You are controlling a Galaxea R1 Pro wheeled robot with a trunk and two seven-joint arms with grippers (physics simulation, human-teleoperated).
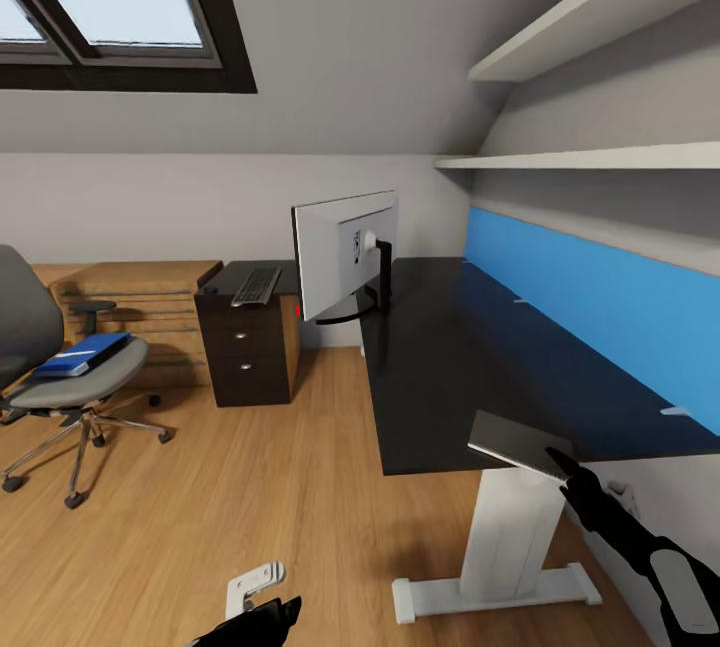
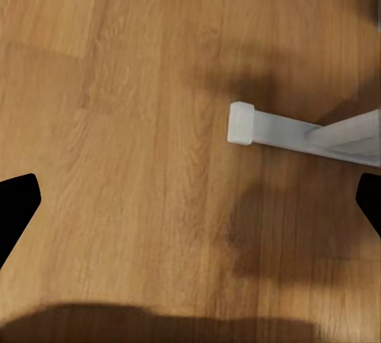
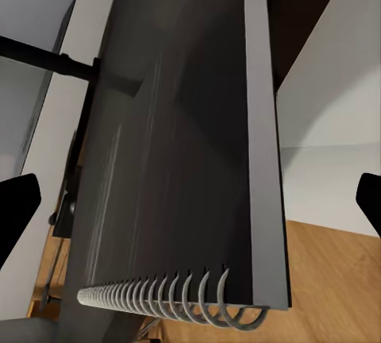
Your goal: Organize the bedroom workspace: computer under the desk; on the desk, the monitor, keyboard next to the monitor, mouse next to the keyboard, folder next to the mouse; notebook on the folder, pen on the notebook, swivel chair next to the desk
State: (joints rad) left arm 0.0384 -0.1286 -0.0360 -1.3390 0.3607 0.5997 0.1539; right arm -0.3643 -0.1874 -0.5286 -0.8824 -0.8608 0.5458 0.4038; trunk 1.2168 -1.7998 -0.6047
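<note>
**Notebook between open fingers at the table's near edge**

While our right gripper [image 1: 556, 458] reaches up to the front corner of the table [image 1: 450, 367], it is open wide around a dark spiral-bound notebook [image 1: 512, 442], which sits tilted at the black tabletop's near edge. Through the right wrist camera we see the notebook [image 3: 182, 144] close up, its wire coil along one end, with our fingertips [image 3: 17, 200] dark at either side of the frame.

Our left gripper [image 1: 262, 615] hangs low over the wooden floor [image 1: 200, 527], and its fingers stand apart; the left wrist camera looks down on floor planks and the end of a white table foot [image 2: 242, 123].

On the table's far end stands the monitor [image 1: 342, 254], its light grey back turned towards us. Beside it, on a dark drawer cabinet [image 1: 250, 347], lies the keyboard [image 1: 257, 286]. Off to the left the swivel chair [image 1: 60, 367] stands well apart from the table, with the blue folder [image 1: 82, 354] lying on its grey seat.
</note>
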